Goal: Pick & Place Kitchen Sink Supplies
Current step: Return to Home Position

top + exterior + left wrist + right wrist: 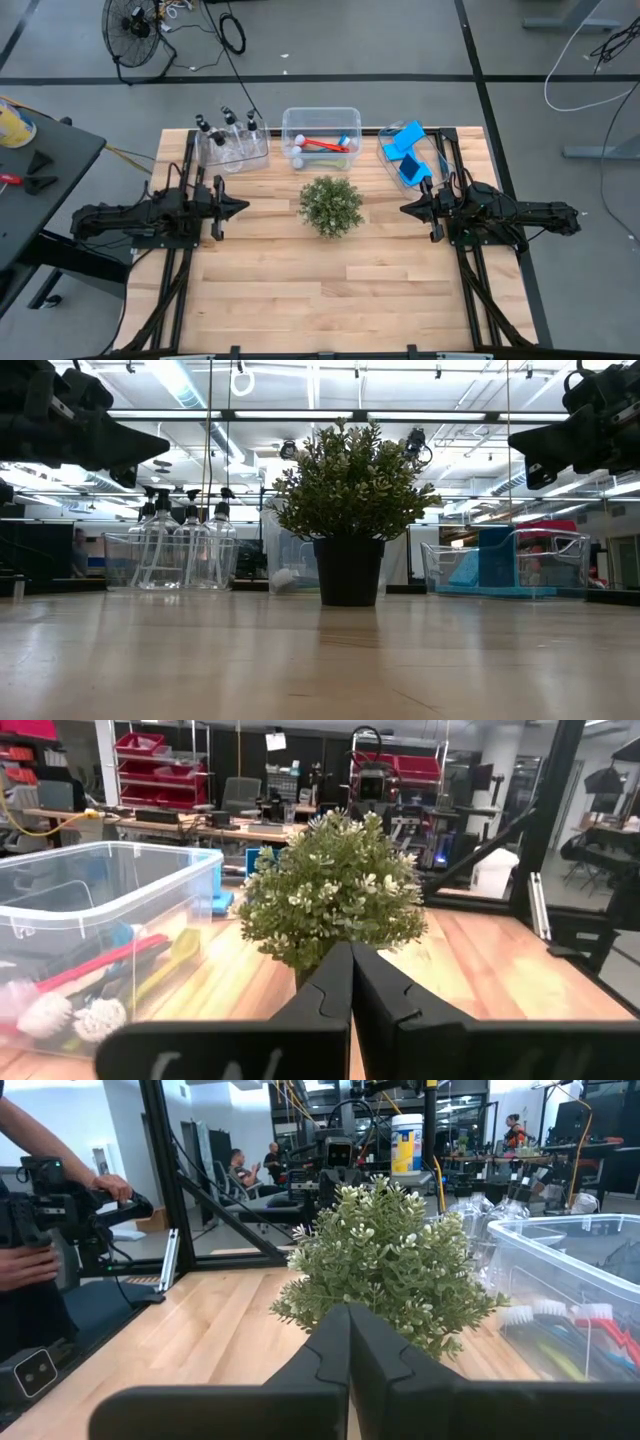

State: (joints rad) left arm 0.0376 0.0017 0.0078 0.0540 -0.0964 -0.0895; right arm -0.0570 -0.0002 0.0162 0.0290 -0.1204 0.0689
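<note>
Left gripper [240, 207], right gripper [407, 209]: fingers pressed together, empty, flanking plant [331, 205]. Bottles [230, 135], brushes [325, 146], sponges [407, 150] binned, well apart from fingertips.

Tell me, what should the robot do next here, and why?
Probably just park both arms where they are. The clear bottles stand in the left bin, the dish brushes lie in the middle bin, and the blue sponges are in the right bin. The left gripper and right gripper hover either side of the plant, jaws shut and empty, so nothing seems left to pick up.
</note>
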